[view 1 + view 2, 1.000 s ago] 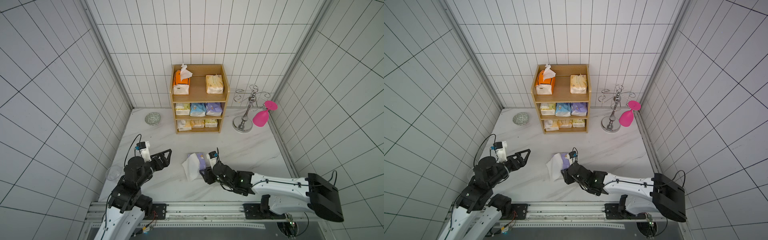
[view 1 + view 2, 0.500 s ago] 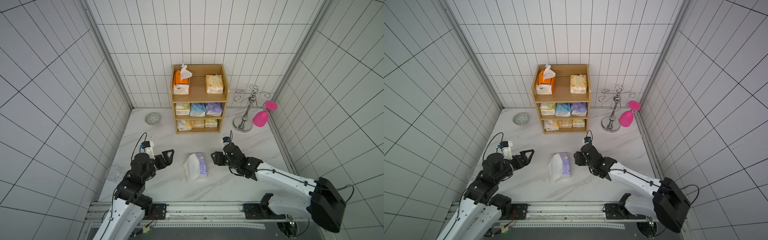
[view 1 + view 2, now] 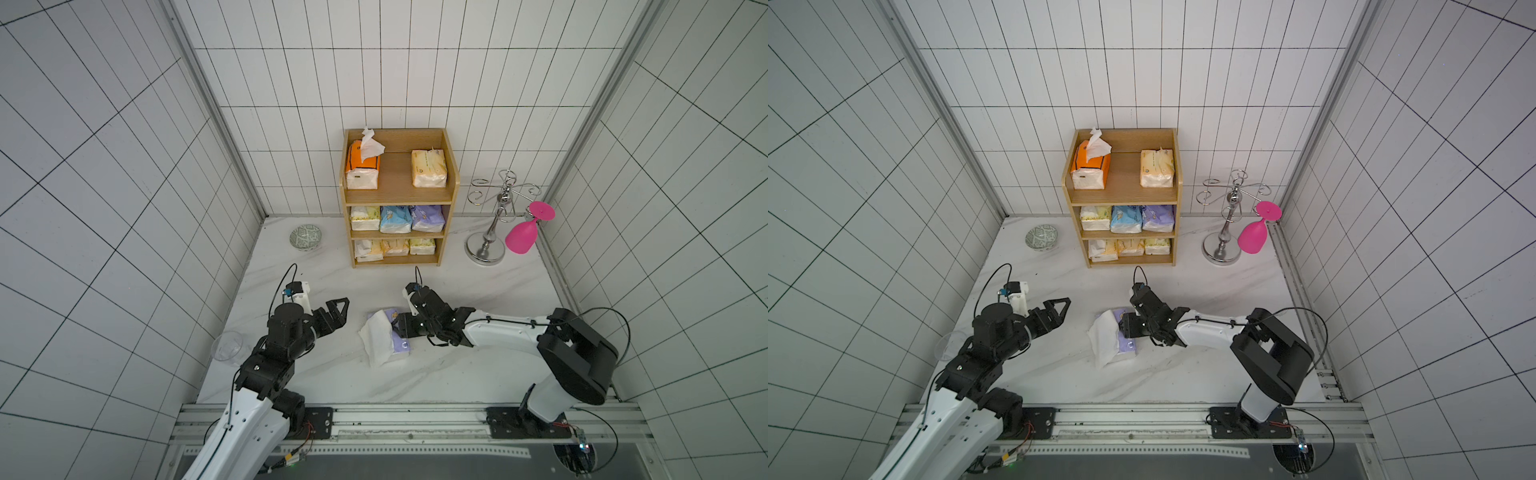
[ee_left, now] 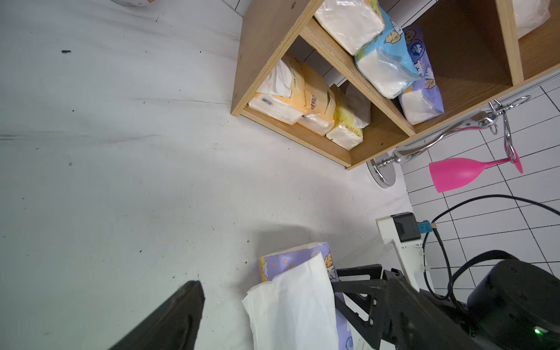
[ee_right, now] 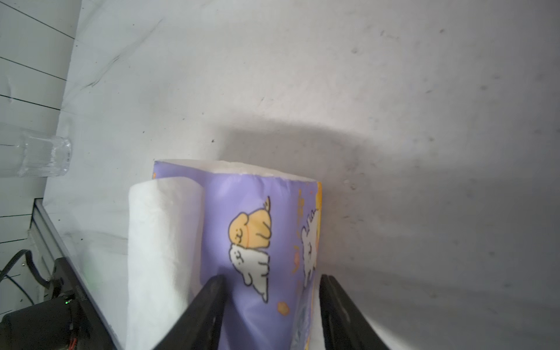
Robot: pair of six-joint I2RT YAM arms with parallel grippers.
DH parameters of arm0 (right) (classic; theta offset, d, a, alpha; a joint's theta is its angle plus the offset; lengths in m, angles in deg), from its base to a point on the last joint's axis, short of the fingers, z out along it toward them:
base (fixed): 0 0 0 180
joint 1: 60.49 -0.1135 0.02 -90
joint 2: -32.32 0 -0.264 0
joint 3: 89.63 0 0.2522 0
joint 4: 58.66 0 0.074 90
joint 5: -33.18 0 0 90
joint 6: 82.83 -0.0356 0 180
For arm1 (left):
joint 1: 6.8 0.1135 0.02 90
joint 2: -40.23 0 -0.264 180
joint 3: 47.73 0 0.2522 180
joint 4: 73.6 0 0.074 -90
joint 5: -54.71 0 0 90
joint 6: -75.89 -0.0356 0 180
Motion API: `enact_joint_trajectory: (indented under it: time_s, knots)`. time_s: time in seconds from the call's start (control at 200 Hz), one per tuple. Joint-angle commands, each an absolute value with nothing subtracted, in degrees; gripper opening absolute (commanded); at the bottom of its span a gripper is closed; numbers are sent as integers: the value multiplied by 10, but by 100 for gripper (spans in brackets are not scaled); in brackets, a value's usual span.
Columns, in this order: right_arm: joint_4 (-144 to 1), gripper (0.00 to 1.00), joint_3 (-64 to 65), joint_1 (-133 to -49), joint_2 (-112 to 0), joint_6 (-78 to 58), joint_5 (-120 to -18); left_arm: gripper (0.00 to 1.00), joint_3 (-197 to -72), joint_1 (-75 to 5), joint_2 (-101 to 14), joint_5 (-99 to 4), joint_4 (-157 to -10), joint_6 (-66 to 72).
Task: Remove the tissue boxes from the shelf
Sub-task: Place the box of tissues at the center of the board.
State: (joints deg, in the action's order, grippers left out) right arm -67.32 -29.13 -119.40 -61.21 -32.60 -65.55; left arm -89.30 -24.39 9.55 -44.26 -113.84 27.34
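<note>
Right claw (image 5: 271,278) is part open at the right side of the purple pack (image 5: 257,197); it stretches straight ahead on the bench (image 5: 394,91). Left claw (image 3: 338,313) spread, farther off.

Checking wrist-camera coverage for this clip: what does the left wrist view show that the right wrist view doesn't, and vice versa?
Only the left wrist view shows the shelf with tissue packs on its tiers, the metal stand and the pink glass hanging from it. Only the right wrist view shows the clear glass near the tiled wall. Both show the purple pack with loose white tissue lying on the white table, and the right gripper at it, both fingers at its right side.
</note>
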Motion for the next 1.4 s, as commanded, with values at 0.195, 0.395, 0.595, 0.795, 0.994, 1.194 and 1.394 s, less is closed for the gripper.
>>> enact_joint_trajectory:
  time_s: [0.195,0.395,0.595,0.795,0.994,1.194,1.394]
  knots:
    - [-626,53,-309,-1266,-635,-415,-599,98,-876,-247,104,-441,-1131,260]
    - [-574,54,-358,-1284,-593,-470,-564,98,-870,-247,130,-441,-1152,269]
    - [-694,55,-360,-1286,-514,-426,-549,98,-825,-249,128,-491,-1105,322]
    - [-697,54,-390,-1319,-494,-414,-559,98,-808,-277,105,-477,-1077,342]
    - [-613,50,-411,-1361,-522,-457,-560,98,-789,-311,72,-463,-1033,365]
    - [-602,48,-384,-1409,-542,-465,-530,98,-799,-330,44,-446,-1026,361]
    - [-682,54,-371,-1410,-505,-452,-473,98,-836,-331,57,-420,-1054,331]
